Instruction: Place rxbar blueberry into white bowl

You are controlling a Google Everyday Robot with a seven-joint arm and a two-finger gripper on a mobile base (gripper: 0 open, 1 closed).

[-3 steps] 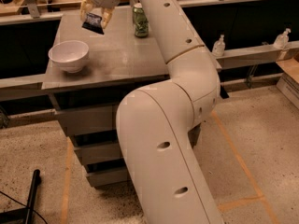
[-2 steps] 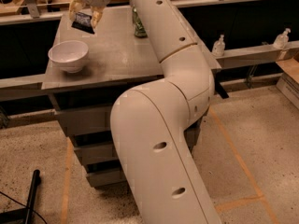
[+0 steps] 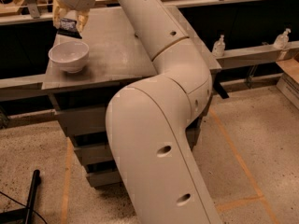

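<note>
The white bowl (image 3: 69, 56) stands near the front left corner of the grey table (image 3: 112, 50). My gripper (image 3: 69, 26) hangs just above the bowl's far rim, at the top left of the camera view. It is letting go of the rxbar blueberry (image 3: 68, 27), a small dark navy wrapper between the yellowish fingers (image 3: 57, 17). The bar's lower end sits a little above the bowl's opening and does not touch it. The green can is hidden behind my arm.
My large white arm (image 3: 159, 125) fills the middle of the view and hides the table's right part. Shelves with two small bottles (image 3: 218, 45) run behind on the right. A black pole (image 3: 30, 197) lies on the floor at the lower left.
My gripper has carried the bar leftwards, from over the table's middle to just above the bowl. The bowl has not moved.
</note>
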